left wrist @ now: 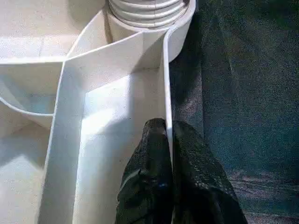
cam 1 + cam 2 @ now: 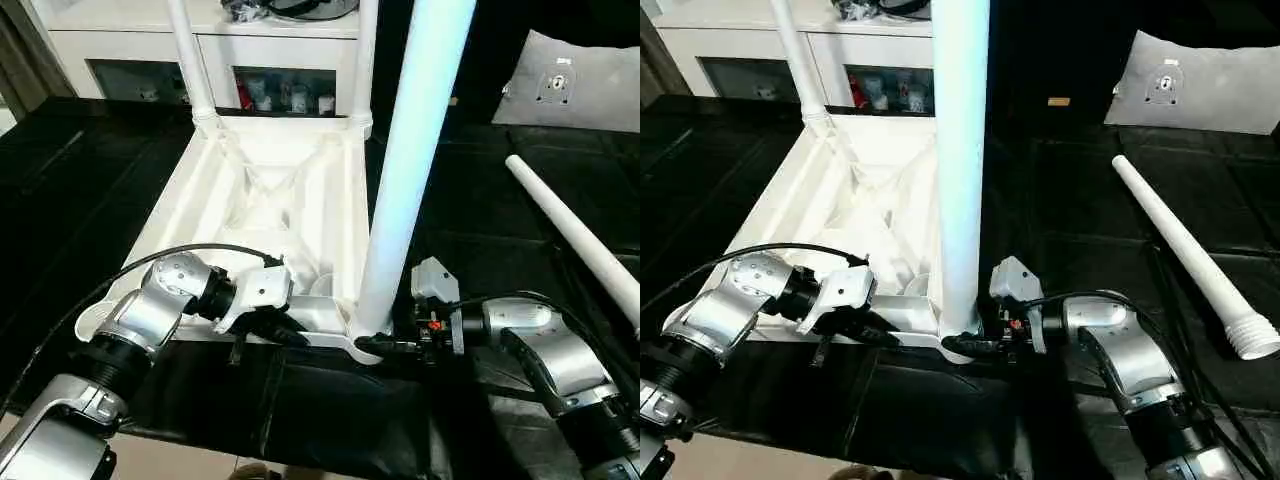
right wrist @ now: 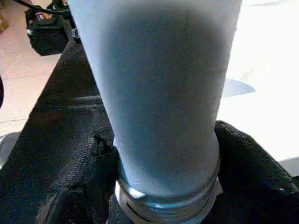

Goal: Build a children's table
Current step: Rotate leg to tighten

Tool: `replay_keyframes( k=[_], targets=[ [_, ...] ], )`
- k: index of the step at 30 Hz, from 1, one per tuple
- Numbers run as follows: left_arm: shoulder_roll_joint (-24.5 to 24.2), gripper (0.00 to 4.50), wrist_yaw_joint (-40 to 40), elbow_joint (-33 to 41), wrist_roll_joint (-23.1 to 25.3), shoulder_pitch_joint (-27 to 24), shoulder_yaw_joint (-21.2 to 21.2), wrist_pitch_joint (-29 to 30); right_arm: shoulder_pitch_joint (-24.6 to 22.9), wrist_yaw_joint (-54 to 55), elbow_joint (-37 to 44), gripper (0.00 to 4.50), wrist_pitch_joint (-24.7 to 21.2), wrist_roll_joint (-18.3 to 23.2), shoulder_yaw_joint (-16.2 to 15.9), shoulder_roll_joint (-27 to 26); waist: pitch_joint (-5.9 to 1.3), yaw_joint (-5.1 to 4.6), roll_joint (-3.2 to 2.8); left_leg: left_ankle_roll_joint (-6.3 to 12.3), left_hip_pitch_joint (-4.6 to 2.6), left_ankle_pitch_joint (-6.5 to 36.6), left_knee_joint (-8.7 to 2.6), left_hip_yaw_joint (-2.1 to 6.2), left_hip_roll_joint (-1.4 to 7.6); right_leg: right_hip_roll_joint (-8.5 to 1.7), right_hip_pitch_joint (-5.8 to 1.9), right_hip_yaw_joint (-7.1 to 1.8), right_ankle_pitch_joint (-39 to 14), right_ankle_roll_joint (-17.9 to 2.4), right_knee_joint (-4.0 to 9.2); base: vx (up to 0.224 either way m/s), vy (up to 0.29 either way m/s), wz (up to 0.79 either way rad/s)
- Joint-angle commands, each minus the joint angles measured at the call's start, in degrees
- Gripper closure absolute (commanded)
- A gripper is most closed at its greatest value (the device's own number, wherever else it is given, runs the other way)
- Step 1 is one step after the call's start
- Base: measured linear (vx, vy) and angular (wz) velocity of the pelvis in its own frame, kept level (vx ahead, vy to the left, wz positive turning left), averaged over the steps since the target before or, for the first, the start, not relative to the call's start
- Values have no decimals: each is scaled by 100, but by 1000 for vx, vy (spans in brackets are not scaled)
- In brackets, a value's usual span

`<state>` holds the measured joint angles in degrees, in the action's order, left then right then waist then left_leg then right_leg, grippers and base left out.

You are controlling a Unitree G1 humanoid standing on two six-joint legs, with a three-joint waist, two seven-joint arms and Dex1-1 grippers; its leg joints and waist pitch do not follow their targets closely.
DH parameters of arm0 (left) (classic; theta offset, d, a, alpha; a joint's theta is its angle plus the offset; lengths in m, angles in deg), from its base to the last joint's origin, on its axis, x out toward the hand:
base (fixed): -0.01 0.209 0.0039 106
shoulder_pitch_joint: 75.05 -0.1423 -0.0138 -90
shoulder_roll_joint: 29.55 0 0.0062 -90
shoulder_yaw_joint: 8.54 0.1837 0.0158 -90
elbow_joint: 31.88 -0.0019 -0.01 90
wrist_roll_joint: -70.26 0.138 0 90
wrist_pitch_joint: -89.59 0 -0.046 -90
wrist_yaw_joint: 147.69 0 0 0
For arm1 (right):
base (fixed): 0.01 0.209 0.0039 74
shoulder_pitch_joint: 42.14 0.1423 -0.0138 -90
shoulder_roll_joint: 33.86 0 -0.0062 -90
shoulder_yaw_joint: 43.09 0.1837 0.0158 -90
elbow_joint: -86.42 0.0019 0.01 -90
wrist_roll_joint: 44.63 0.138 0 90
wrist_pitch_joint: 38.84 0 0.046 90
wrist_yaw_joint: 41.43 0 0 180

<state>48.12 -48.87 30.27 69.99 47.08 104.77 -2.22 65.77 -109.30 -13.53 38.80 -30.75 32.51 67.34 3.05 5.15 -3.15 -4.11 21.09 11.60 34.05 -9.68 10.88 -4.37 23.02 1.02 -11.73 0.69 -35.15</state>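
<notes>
White tabletop [image 2: 270, 190] glares, overexposed mid-frame; dark mat [image 2: 90, 190] swallows detail. Upright leg [image 3: 159, 102] is blurred and bluish close up.

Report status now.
Left gripper shut on white plastic tabletop rim. Right gripper around upright white leg. Fourth leg loose.

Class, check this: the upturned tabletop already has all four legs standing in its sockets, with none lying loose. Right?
Wrong. The tabletop has three legs standing; the fourth leg lies loose on the dark surface to its right, as the right eye view shows.
</notes>
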Motion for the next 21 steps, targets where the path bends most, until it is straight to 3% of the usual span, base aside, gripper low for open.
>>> replay_keyframes(
  k=[1, 8, 10, 12, 13, 14, 15, 16, 18, 19, 20, 21],
  targets=[
    [-34, 450, -554, 105, 31, 37, 288, -172, 123, 44, -69, 171, -53, -6, 58, 37, -333, -16, 43, 287, -42, 798, -396, -2, 174, -273, -293, -134, -90, -1665, 328, 0, 0, 0],
    [-1, 450, -404, 131, 48, -4, 261, -100, -75, 48, 200, 176, -283, 71, 2, 40, -343, -10, 9, 262, -49, 806, -395, -2, 175, -265, -296, -132, -25, -1669, 327, 0, 0, 0],
    [59, 450, -153, 194, 78, -53, 204, 17, -255, 156, 404, 176, -430, 106, -37, -12, -346, 0, 7, 246, -53, 806, -396, 1, 178, -266, -299, -136, 4, -1656, 325, 0, 0, 0],
    [233, 450, 398, 379, 129, -153, 88, 287, -606, 554, 731, 176, -623, 141, -49, -236, -342, 21, -37, 187, -56, 881, -411, 10, 194, -279, -292, -143, 3, -1630, 330, 0, 0, 0],
    [302, 450, 598, 444, 153, -184, 50, 415, -704, 742, 806, 176, -685, 115, -54, -334, -330, 9, -7, 149, -55, 999, -430, 8, 175, -267, -297, -141, -221, -1574, 359, 0, 0, 0],
    [422, 450, 926, 587, 200, -247, -3, 680, -840, 1122, 890, 176, -752, 11, -66, -542, -319, 13, -20, 111, -59, 1076, -448, 14, 181, -277, -290, -144, -401, -1543, 376, 0, 0, 0],
    [629, 450, 1355, 808, 189, -339, -112, 1045, -995, 1630, 963, 176, -853, -102, -64, -849, -275, -14, -66, -12, -69, 1421, -501, 18, 192, -281, -263, -145, -953, -1451, 440, 0, 0, 0],
    [728, 450, 1498, 916, 139, -373, -168, 1244, -1040, 1826, 972, 176, -891, -150, -61, -971, -262, -27, -46, -83, -77, 1574, -519, 25, 181, -283, -267, -143, -1280, -1375, 454, 0, 0, 0],
    [1050, 450, 1958, 1282, 27, -464, -319, 1876, -1157, 2458, 980, 176, -1057, -235, -13, -1409, -174, -101, -33, -273, -154, 2277, -571, 76, 150, -327, -197, -151, -2987, -934, 606, 0, 0, 0],
    [1160, 450, 2114, 1380, 36, -475, -345, 2048, -1161, 2674, 960, 176, -1103, -222, 29, -1597, -184, -173, -115, -316, -153, 2443, -598, 128, 135, -337, -208, -140, -3423, -706, 654, 0, 0, 0],
    [1202, 450, 2170, 1415, 36, -479, -356, 2120, -1159, 2757, 949, 176, -1115, -222, 45, -1667, -195, -217, -83, -318, -143, 2433, -599, 135, 134, -329, -210, -137, -3407, -655, 664, 0, 0, 0],
    [1412, 450, 2497, 1586, 109, -500, -401, 2412, -1134, 3188, 911, 176, -1216, -236, 129, -2016, -209, -258, -114, -272, -129, 2385, -601, 149, 124, -319, -212, -136, -3316, -598, 673, 0, 0, 0]
  ],
)
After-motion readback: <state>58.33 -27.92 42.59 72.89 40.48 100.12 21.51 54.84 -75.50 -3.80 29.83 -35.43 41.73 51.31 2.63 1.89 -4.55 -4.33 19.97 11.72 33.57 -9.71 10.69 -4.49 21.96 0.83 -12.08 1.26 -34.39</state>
